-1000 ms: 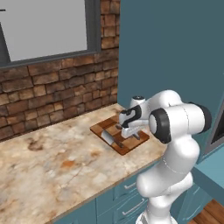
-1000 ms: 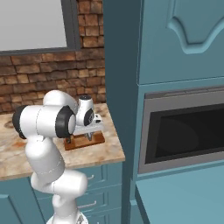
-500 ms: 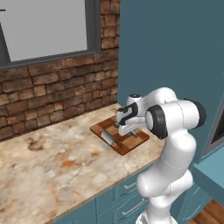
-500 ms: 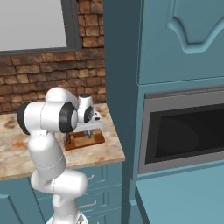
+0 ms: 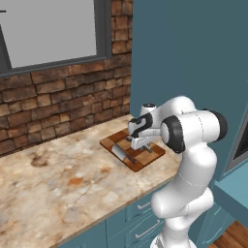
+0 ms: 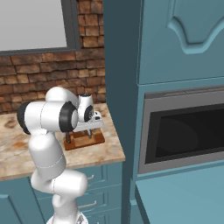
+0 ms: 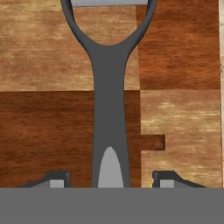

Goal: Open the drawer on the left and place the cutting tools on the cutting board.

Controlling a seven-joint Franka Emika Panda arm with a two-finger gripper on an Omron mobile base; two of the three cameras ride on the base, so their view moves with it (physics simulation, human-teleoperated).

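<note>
Released since 1 second ago, grey fork-headed tool (image 7: 109, 109) lies on block-patterned cutting board (image 7: 179, 52).

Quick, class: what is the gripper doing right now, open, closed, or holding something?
Gripper: open, its tips standing clear on either side of the grey forked tool, which lies on the cutting board; holding nothing.

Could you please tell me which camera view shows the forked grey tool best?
The hand view: the tool lies flat on the cutting board, its fork and handle seen close up. In the left base view it is a small grey shape under the hand. The right base view barely shows it.
</note>
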